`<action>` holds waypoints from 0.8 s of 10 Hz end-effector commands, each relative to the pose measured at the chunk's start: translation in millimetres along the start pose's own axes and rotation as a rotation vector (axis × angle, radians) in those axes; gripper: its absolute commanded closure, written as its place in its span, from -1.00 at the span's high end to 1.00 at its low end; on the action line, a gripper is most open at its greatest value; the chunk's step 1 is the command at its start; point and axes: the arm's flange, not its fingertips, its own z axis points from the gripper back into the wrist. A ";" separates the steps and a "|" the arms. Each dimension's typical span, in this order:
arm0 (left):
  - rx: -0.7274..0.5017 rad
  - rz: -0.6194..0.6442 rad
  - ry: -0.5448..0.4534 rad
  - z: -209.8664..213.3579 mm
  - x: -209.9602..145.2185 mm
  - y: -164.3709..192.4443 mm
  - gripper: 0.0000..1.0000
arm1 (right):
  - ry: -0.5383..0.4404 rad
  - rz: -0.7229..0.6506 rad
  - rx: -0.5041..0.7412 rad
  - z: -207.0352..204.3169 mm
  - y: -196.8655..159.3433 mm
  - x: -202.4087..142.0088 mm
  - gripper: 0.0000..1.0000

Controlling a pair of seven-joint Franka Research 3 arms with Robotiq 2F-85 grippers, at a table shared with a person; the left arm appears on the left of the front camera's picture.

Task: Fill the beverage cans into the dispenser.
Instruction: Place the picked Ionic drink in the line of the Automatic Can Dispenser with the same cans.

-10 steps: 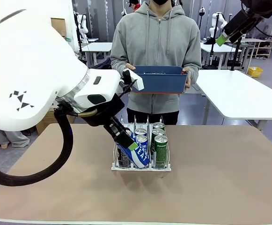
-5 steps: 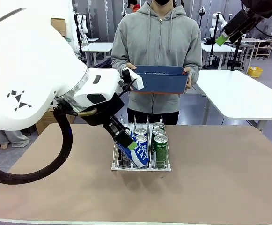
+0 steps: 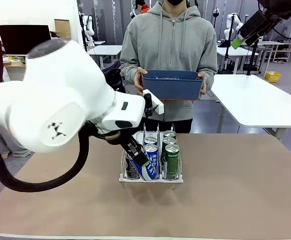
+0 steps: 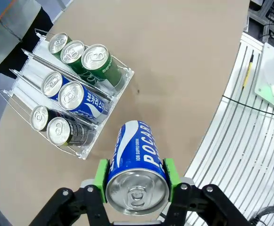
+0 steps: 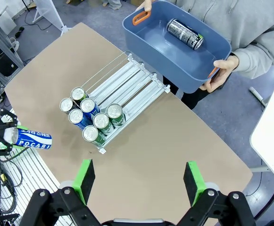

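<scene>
Left gripper [image 4: 136, 176] clamps blue-and-white metal drink can [image 4: 134, 146] tilted, prob. to feed clear plastic three-lane dispenser [image 4: 26, 77]; right gripper [image 5: 139, 181] wide, empty.

Your gripped can [image 4: 136, 155] is blue-and-white, the pads [image 4: 101, 173] green. The clear dispenser [image 5: 127, 80] holds 3 green cans [image 4: 99, 63], 2 blue-and-white cans [image 4: 87, 101], 2 black cans [image 4: 73, 134]. Far bin [image 5: 167, 59]: blue, orange handles [image 5: 140, 17].
</scene>
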 end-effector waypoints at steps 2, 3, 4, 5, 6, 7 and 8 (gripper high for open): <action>0.089 -0.019 0.018 -34.7 -7.1 -4.6 0.15 | -0.009 0.007 0.020 0.2 -0.3 -1.0 1.00; 0.114 -0.009 0.023 -44.5 -6.2 -3.7 0.15 | -0.009 0.007 0.020 0.2 -0.3 -1.0 1.00; 0.121 -0.006 0.027 -51.0 -5.2 -2.6 0.15 | -0.009 0.007 0.020 0.2 -0.3 -1.0 1.00; 0.144 -0.003 0.034 -54.5 -5.2 -1.6 0.15 | -0.009 0.007 0.020 0.2 -0.3 -1.0 1.00; 0.178 0.005 0.031 -62.2 -2.0 -1.0 0.15 | -0.009 0.007 0.020 0.2 -0.3 -1.0 1.00; 0.190 0.009 0.033 -68.2 0.6 5.1 0.15 | -0.009 0.007 0.020 0.2 -0.3 -1.0 1.00; 0.199 0.025 0.034 -72.0 4.6 9.1 0.15 | -0.009 0.007 0.020 0.2 -0.3 -1.0 1.00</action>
